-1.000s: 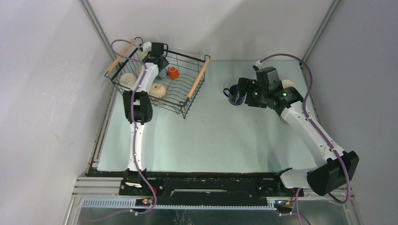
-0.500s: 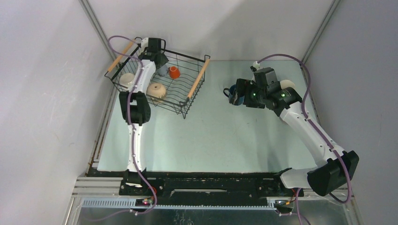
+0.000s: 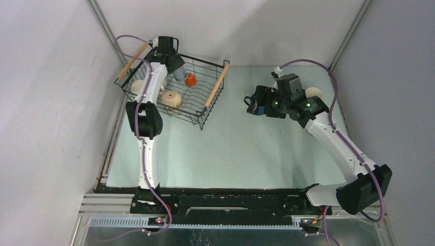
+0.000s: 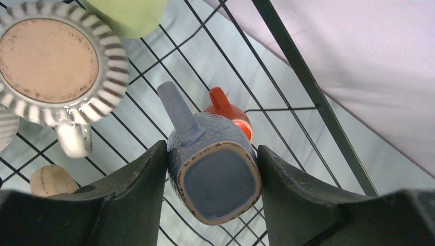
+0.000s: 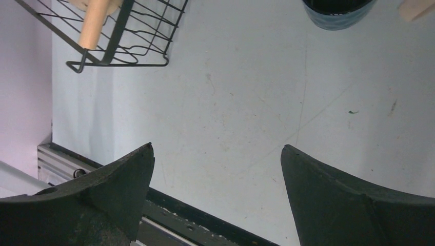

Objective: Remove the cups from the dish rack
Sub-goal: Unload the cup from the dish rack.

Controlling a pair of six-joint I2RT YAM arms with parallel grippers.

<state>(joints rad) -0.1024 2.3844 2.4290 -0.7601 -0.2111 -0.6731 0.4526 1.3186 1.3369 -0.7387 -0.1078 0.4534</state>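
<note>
left wrist, left fingers [image 4: 136, 197] clamped on one blue cup [image 4: 215, 184], one orange cup [image 4: 229, 111] behind, right fingers [image 5: 110, 192] apart

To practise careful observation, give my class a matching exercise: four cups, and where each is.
1 blue square-based ceramic cup
2 small orange ceramic cup
3 striped ribbed ceramic cup
4 dark navy ceramic cup

A on the table
B upside down in the black wire dish rack
C gripped by the left end effector
D in rack, beside the gripped cup

Pairs: 1-C, 2-D, 3-B, 4-A
</note>
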